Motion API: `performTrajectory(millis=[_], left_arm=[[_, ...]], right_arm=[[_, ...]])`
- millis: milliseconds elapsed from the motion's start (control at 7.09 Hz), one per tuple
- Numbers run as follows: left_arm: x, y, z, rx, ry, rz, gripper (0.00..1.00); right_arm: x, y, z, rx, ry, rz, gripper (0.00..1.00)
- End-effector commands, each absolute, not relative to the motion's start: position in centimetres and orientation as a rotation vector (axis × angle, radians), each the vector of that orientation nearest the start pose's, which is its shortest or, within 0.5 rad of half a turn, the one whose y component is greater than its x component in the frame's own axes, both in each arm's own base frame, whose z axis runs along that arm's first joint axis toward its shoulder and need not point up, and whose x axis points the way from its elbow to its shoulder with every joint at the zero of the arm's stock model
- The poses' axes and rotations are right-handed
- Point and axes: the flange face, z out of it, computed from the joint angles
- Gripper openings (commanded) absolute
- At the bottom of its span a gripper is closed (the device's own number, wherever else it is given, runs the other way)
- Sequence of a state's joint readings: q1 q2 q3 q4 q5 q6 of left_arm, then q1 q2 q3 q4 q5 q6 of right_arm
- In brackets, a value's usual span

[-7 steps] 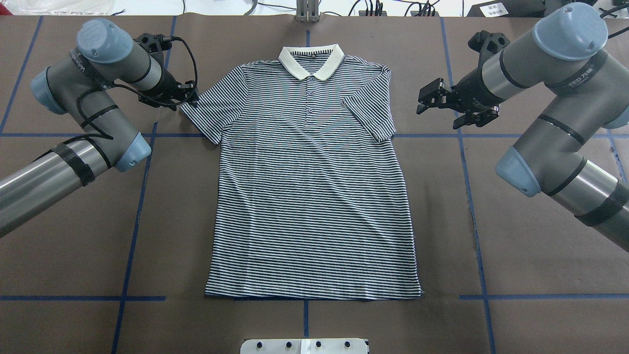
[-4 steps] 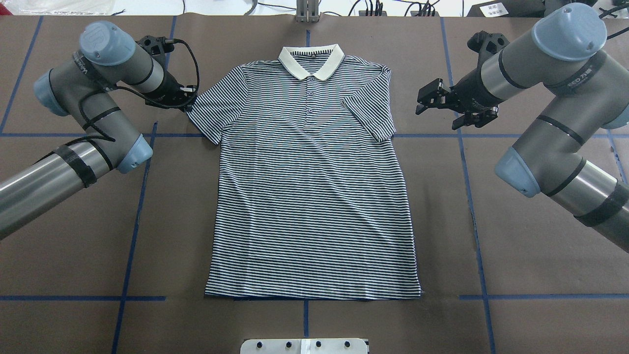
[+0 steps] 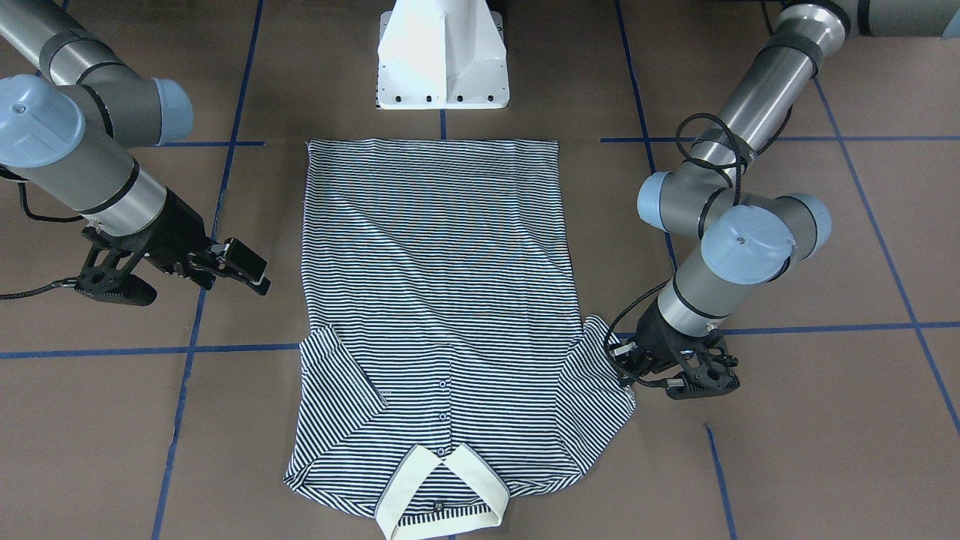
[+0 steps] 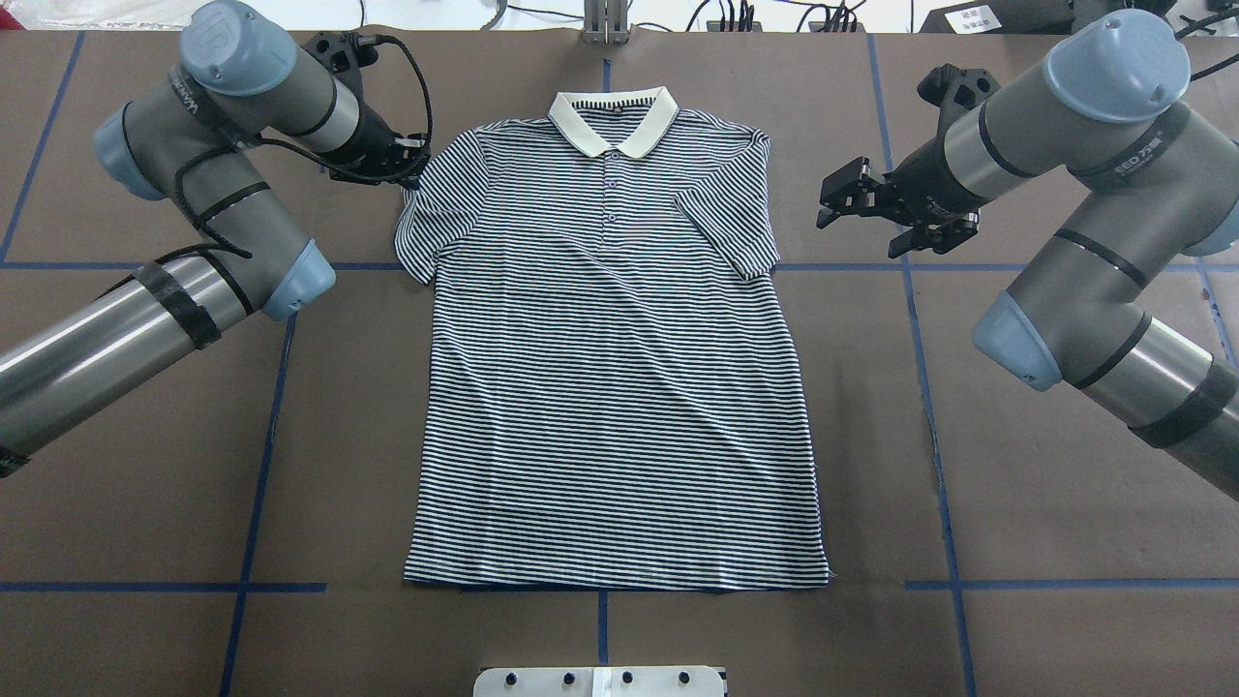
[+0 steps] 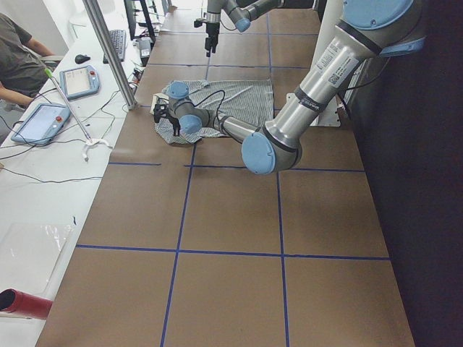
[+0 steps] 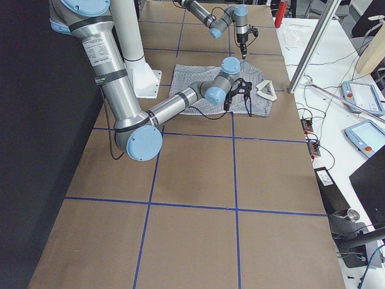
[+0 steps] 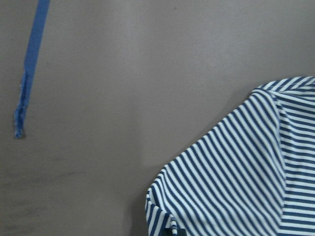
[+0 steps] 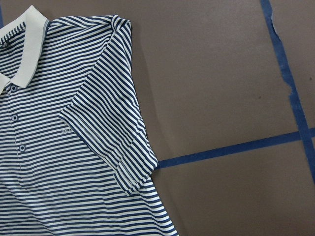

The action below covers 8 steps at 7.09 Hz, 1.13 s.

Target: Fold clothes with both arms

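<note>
One striped polo shirt (image 4: 610, 387) spread on table (image 4: 1016, 503)

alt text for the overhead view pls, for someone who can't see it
A navy-and-white striped polo shirt lies flat, front up, on a brown table, collar at the far end. The left gripper is at the edge of one sleeve; the right gripper is open beside the other, clear of the shirt.
</note>
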<state>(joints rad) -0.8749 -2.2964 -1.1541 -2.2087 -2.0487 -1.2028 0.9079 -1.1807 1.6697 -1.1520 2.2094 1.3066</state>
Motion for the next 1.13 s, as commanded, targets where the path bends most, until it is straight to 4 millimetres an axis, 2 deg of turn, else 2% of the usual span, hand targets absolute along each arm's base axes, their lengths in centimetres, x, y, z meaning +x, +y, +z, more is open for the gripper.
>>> performTrajectory(millis=[0, 141, 282, 564, 846, 987], left_arm=[[48.4, -64.9, 28.8, 0.156, 1.028, -0.318, 0.00], [50.9, -65.3, 27.7, 0.158, 1.011, -0.339, 0.00], [52.0, -65.0, 27.9, 0.156, 1.001, -0.348, 0.00], [52.4, -64.8, 27.9, 0.164, 0.998, -0.352, 0.00], [52.5, -64.8, 28.1, 0.165, 0.996, -0.353, 0.00], [52.5, -64.8, 27.9, 0.159, 0.999, -0.363, 0.48]], right_arm=[[-33.2, -54.4, 34.4, -0.012, -1.055, 0.293, 1.00], [-33.4, -54.4, 34.4, -0.013, -1.054, 0.291, 1.00], [-33.6, -54.3, 34.3, -0.012, -1.054, 0.288, 1.00], [-35.1, -54.1, 34.3, 0.047, -1.022, 0.303, 1.00], [-35.4, -53.8, 33.4, 0.052, -1.034, 0.290, 1.00], [-35.6, -52.7, 32.3, 0.058, -1.054, 0.272, 1.00]])
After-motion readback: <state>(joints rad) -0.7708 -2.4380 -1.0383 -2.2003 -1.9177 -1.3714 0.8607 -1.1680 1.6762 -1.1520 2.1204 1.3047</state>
